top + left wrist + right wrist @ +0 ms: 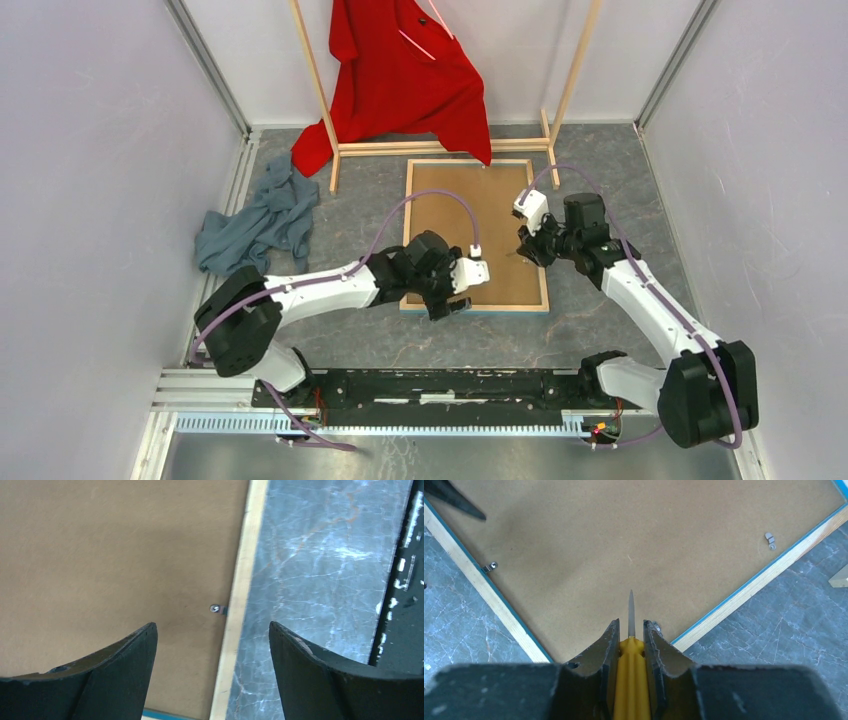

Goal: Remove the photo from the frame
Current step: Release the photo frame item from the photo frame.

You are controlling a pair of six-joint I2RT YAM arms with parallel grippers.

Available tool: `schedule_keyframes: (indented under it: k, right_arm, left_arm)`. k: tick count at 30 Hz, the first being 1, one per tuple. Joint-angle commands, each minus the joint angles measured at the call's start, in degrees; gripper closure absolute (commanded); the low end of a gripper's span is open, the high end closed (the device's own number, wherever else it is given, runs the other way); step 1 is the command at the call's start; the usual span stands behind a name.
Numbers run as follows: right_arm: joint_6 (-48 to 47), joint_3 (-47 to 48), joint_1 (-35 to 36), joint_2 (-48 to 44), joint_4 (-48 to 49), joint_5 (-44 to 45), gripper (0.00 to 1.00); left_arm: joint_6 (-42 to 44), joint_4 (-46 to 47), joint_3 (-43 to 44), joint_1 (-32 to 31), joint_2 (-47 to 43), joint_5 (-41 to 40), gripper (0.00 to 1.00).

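The frame (pixel 406 232) lies face down on the marble table, its pale wood edge (pixel 240 590) and blue border (pixel 484 592) showing. The brown backing board (pixel 490 210) fills it, so the photo is hidden underneath. My left gripper (pixel 212 626) is open and hovers over the frame's near edge (pixel 452 300), above a small metal clip (pixel 216 609). My right gripper (pixel 630 622) hangs above the frame's right side (pixel 525 250), shut on a yellow-handled screwdriver (pixel 630 680). The screwdriver's blade points down at the board near a corner.
A wooden clothes rack (pixel 562 95) with a red garment (pixel 400 70) stands just behind the frame. A grey-blue cloth (pixel 255 225) lies crumpled at the left wall. More metal clips (pixel 490 567) (pixel 769 539) sit along the frame's edges. Walls close in on both sides.
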Motion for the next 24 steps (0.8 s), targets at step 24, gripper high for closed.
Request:
schedule_keyframes:
  k: [24]
  right_arm:
    - [1.66,-5.63,-2.73,-3.39,10.54,-0.79,1.0]
  left_arm:
    - [-29.12,4.38,14.14,36.57,13.18,12.79,0.28]
